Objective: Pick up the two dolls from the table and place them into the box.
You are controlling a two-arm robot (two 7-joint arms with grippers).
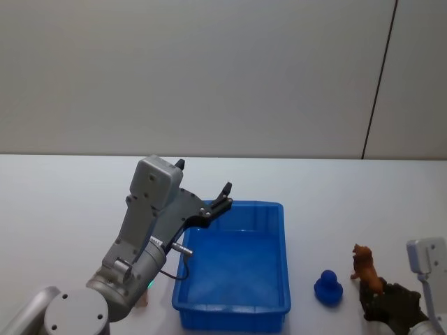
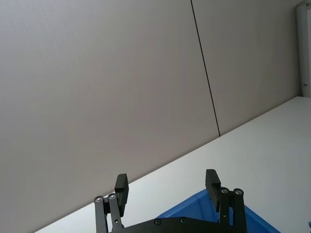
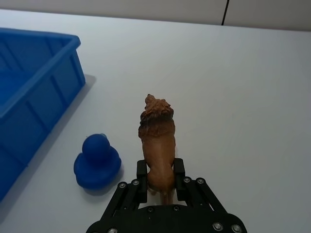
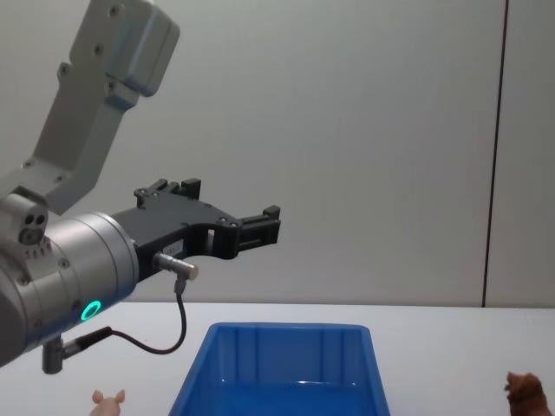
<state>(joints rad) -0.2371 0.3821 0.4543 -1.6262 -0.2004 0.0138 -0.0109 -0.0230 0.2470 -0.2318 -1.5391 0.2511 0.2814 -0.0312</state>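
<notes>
Brown lion (image 3: 156,133) stands on the table (image 3: 243,97) right of the box (image 1: 286,258), my right gripper (image 3: 160,168) clamped on its hindquarters, blue toy (image 3: 97,160) just beside. First pick, I judge: next, lift and clear the rim. Left gripper (image 2: 166,180) hovers above the box, jaws apart.

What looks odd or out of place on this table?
A small pink object, unidentifiable, lies on the white tabletop left of the bright blue plastic bin. The brown lion figurine stands upright in the right pincer, the dark blue round toy beside it. The left pincer hangs open above the bin.
</notes>
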